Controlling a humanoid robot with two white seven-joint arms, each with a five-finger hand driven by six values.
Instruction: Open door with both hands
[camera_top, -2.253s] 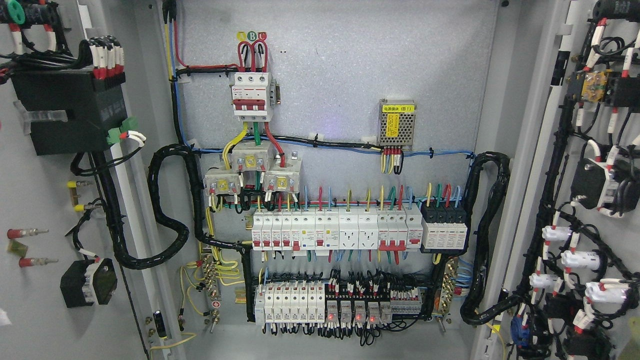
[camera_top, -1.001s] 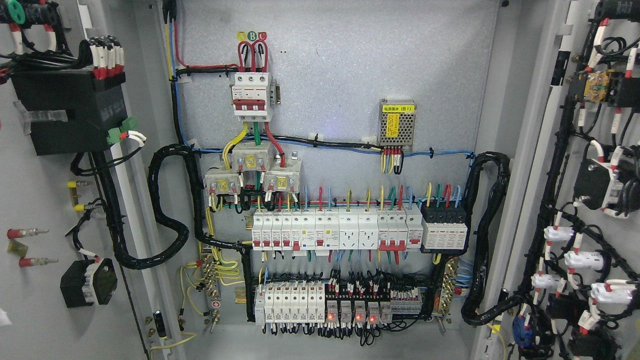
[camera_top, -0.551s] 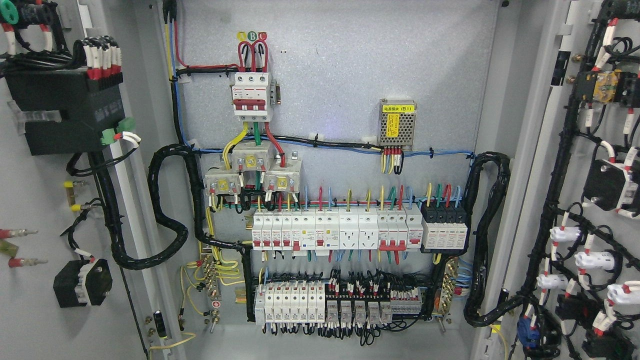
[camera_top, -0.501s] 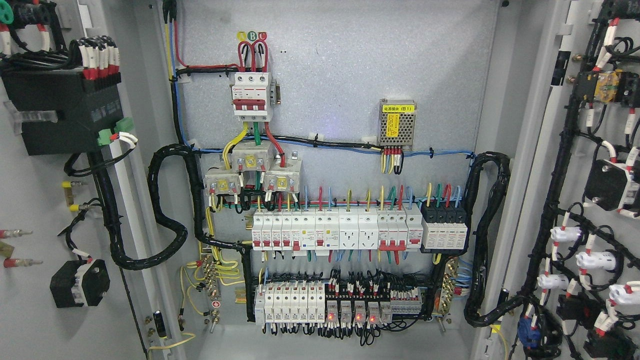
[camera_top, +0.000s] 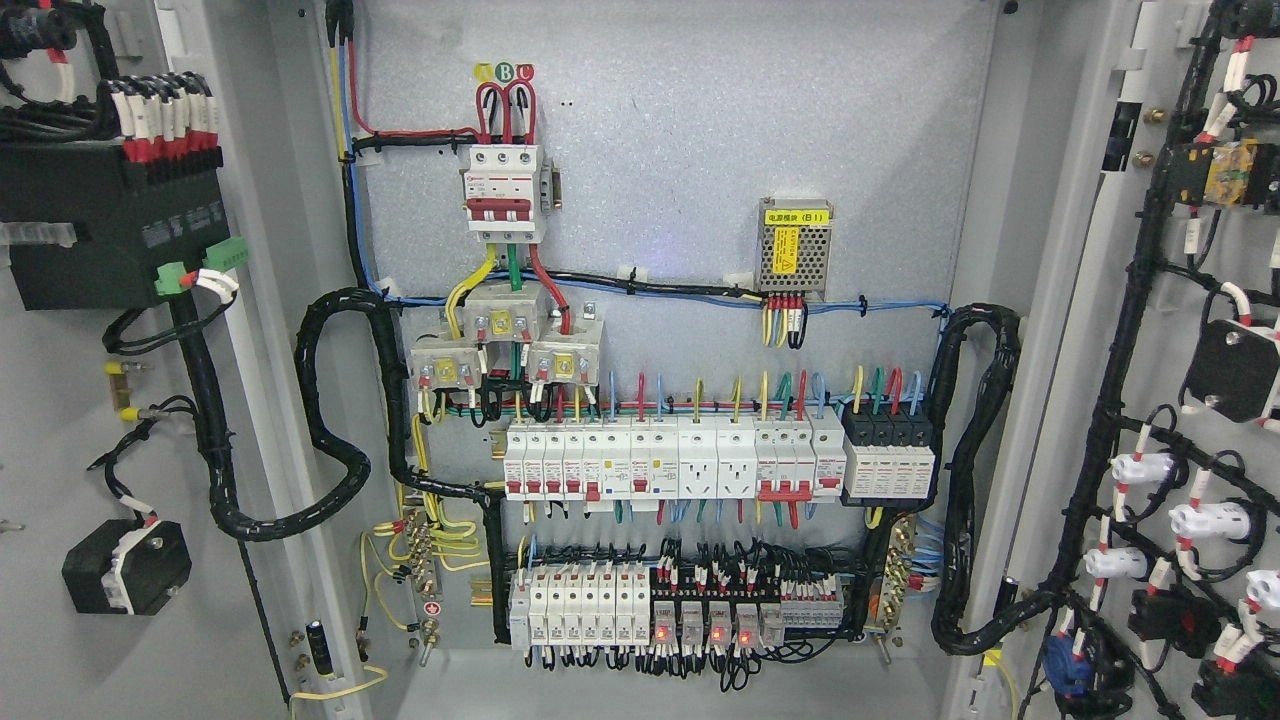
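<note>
1. Standing swung wide: both grey metal cabinet doors, left door (camera_top: 60, 420) at frame's left edge, right door (camera_top: 1130, 330) at right edge, inner faces w/ wiring toward camera.
2. Robot hands: neither in view, so can't tell finger state.
3. Left door carries black rectangular module (camera_top: 105, 235) near its top, small black box (camera_top: 125, 567) lower down.
4. Right door holds white cylindrical lamp backs (camera_top: 1140, 468) on black harness.
5. Between the doors, grey back panel (camera_top: 720, 120): red-white 3-pole breaker (camera_top: 503, 195) upper left, white breaker row (camera_top: 670, 460) across the middle, small perforated metal power supply (camera_top: 795, 248) w/ yellow label, toward upper right.
</note>
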